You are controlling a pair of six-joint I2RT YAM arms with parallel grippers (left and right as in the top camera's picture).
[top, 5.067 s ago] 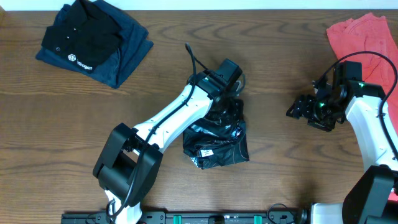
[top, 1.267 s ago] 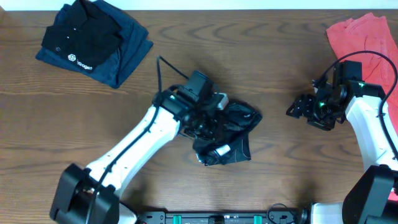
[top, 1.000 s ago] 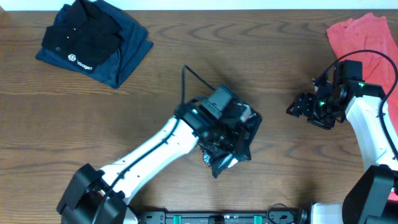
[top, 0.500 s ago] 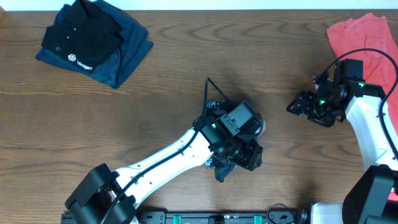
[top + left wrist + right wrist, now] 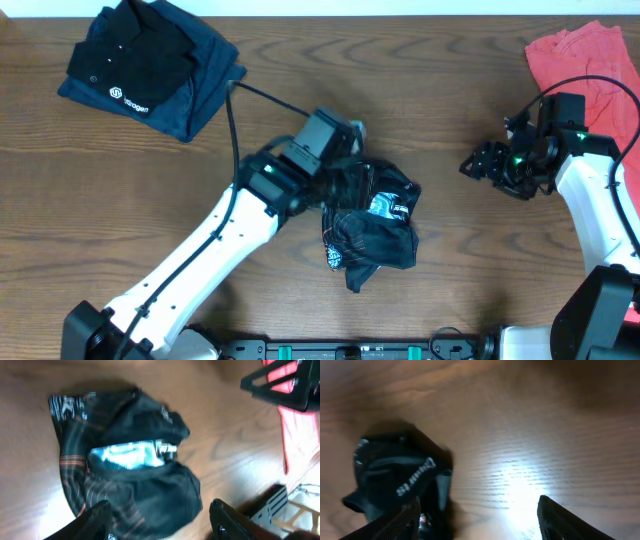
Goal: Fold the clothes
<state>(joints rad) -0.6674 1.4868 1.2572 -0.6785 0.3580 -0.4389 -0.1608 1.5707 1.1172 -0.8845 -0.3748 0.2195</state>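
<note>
Sitting crumpled mid-tabletop (image 5: 470, 290) is the black jersey (image 5: 372, 218). Left end effector (image 5: 160, 509) hangs right over it, fingers spread, gripping nothing. Right end effector (image 5: 479, 504) is well off to the side, spread wide too, empty.

White lettering on the jersey (image 5: 395, 480) and polo (image 5: 140, 65) is too blurred to read.

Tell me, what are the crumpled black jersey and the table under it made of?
The jersey looks like thin, probably synthetic fabric: it bunches into soft folds, with printed logos and orange lines. The table looks like brown wood or wood-look laminate, judging by its grain and glare; I cannot tell which.
</note>
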